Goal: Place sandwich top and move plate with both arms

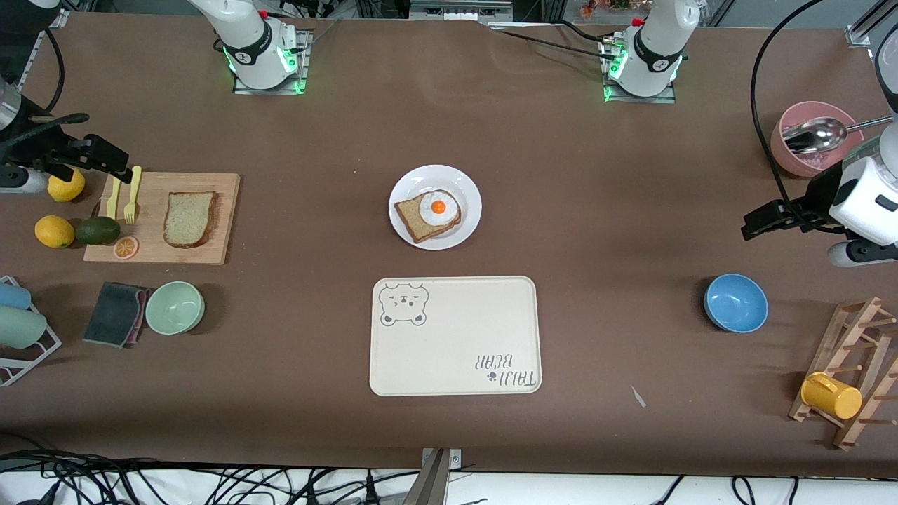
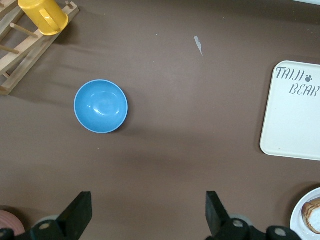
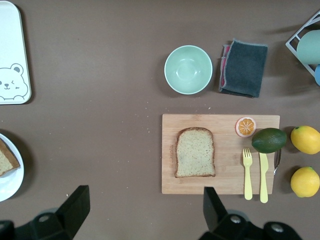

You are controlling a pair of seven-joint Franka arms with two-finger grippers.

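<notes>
We see sandwich top [image 1: 189, 219] on cutting board [image 1: 210, 249] near right-arm bench edge, plate [image 1: 459, 186] mid-bench. Left gripper [image 2: 147, 212], right gripper [image 3: 142, 207] apparently hovering at bench ends, jaws apart, empty.

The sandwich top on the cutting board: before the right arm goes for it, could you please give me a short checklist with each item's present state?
1. Right claw open, holding nothing: ok.
2. Left claw open, holding nothing, waiting over bare table near the blue bowl: ok.
3. Sandwich top lies flat on the cutting board, nothing on it: ok.
4. Fork and knife lie apart from the slice: ok.
5. Plate holds the egg slice, ready for the top: ok.
6. Right claw over the sandwich top: not ok, it is over the board's edge by the fork.
</notes>
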